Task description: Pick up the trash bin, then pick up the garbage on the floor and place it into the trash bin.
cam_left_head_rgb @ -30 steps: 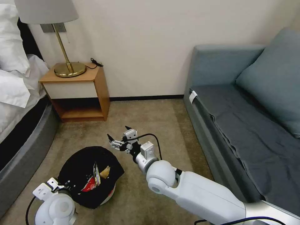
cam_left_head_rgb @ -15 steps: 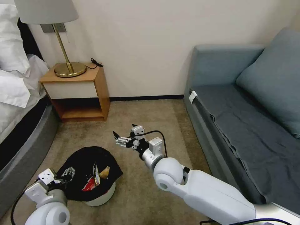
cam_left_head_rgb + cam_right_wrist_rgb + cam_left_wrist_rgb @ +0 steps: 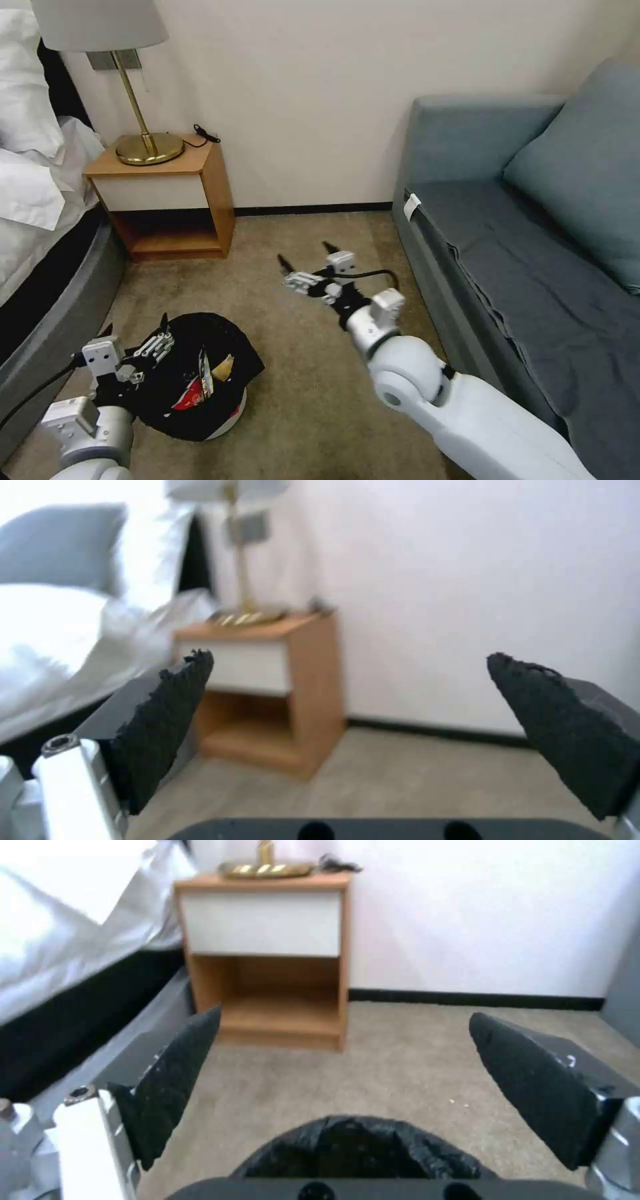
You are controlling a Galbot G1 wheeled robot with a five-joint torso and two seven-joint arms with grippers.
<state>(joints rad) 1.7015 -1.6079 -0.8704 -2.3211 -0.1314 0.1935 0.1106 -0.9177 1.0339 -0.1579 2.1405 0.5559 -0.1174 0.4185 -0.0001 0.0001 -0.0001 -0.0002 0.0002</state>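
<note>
Down on the carpet (image 3: pixel 313 373) before me sits the trash bin (image 3: pixel 230 410), its crinkled black bag (image 3: pixel 193 373) spilling over the white rim. Inside it I can see a red-and-white wrapper (image 3: pixel 190 398), a dark snack bar wrapper (image 3: pixel 206 373) standing on edge, and a tan paper wrapper (image 3: pixel 224 363) beside it.

My left gripper (image 3: pixel 130 337) hangs at the bin's near-left edge with its fingers spread wide and nothing between them; from my left wrist camera the two black pads (image 3: pixel 170 1080) stand far apart above the bag's bulge (image 3: pixel 360 1152), pointing toward the wooden nightstand (image 3: pixel 167 200).

My right gripper (image 3: pixel 308 259) is held out over bare carpet, well apart from the bin, between it and the grey sofa (image 3: pixel 520 267). It too is released (its pads (image 3: pixel 167 720) gape in the right wrist camera), holding nothing.

A brass lamp (image 3: pixel 137 127) stands on the nightstand, with the bed (image 3: pixel 40 220) at my left.
</note>
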